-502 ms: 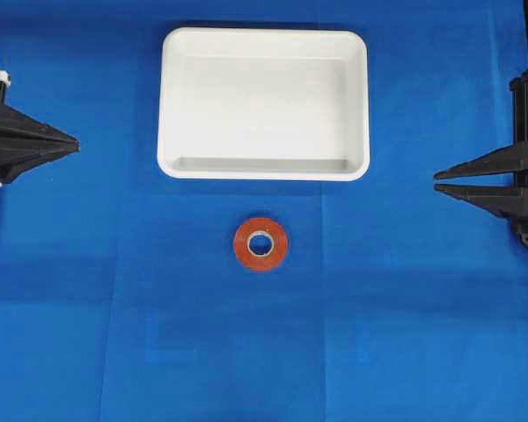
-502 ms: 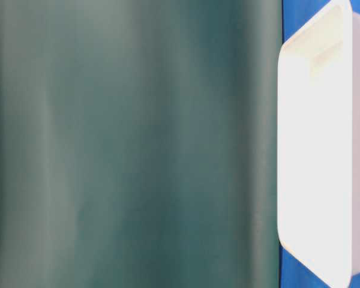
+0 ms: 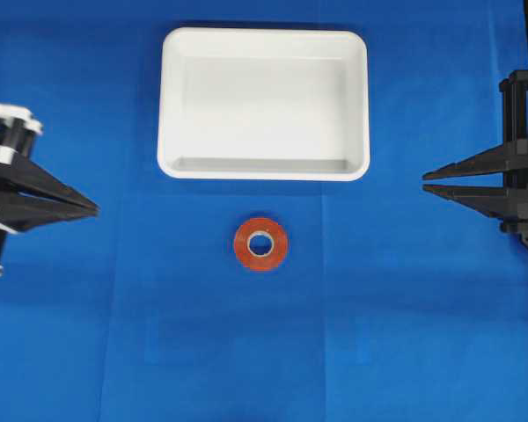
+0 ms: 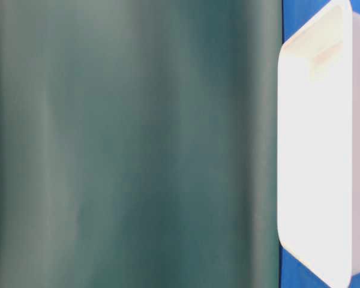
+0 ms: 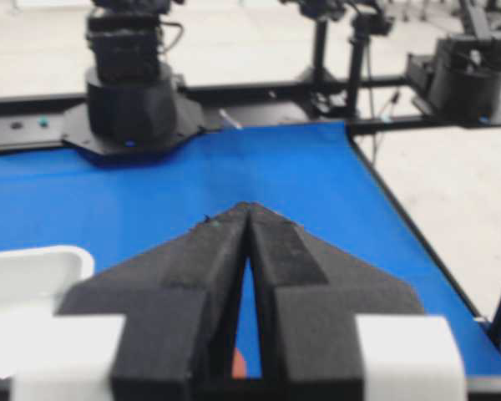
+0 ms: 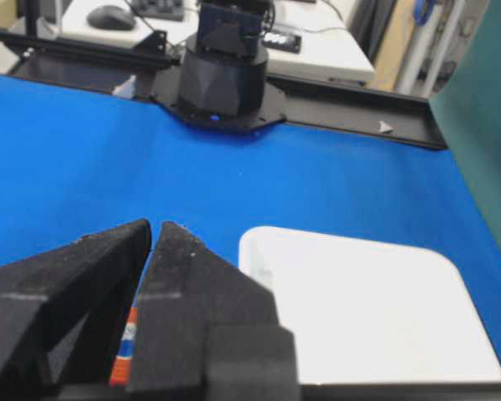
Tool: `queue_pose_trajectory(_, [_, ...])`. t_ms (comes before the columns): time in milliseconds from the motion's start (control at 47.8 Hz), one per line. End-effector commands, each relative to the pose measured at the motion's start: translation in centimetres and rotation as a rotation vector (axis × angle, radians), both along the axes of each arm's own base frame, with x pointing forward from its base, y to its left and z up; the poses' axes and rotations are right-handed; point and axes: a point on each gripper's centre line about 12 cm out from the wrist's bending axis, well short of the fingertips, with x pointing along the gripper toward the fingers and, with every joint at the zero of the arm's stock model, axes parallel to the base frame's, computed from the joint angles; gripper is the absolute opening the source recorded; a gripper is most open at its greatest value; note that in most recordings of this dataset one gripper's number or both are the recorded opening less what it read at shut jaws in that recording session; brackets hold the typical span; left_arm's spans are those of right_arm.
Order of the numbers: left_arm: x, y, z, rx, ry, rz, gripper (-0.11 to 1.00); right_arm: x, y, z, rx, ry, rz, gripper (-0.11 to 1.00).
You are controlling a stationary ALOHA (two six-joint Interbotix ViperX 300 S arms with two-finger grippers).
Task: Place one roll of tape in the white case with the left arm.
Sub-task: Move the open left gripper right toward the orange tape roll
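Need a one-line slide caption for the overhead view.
Roll of tape on blue cloth below the empty white case; left gripper shut, off to the side.

One roll of tape (image 3: 260, 243), orange-red, on the blue cloth (image 3: 405, 334). One white case (image 3: 264, 104), single compartment. Two grippers: left gripper (image 3: 90, 208) and right gripper (image 3: 429, 182), one at each side.

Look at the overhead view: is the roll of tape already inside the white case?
No, the roll of tape lies on the blue cloth, apart from the white case.
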Motion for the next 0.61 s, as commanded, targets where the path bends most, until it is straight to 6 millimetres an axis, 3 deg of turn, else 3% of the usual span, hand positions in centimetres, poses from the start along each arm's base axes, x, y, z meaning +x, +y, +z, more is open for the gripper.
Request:
queue_pose_trajectory(0, [1.3,-0.6,0.7,-0.005,-0.029,-0.018,0.00,0.3,-0.1,1.0,0.000,-0.025,-0.005,-0.11])
queue_pose_trajectory(146, [3.5,-1.8,-0.1,-0.004,0.002,-0.046,0.04,0.3,-0.1,0.9,0.000,-0.023,-0.005,-0.11])
queue_pose_trajectory(460, [9.9,-4.0,-2.6,-0.044,0.214,-0.059,0.86,0.3,-0.1,0.8,-0.003,-0.011,-0.006,-0.11])
queue_pose_trajectory(586, [12.7,-4.6,-4.2,-0.033,0.354,-0.047,0.89,0.3,-0.1,0.6,-0.005,0.003,-0.006,-0.11])
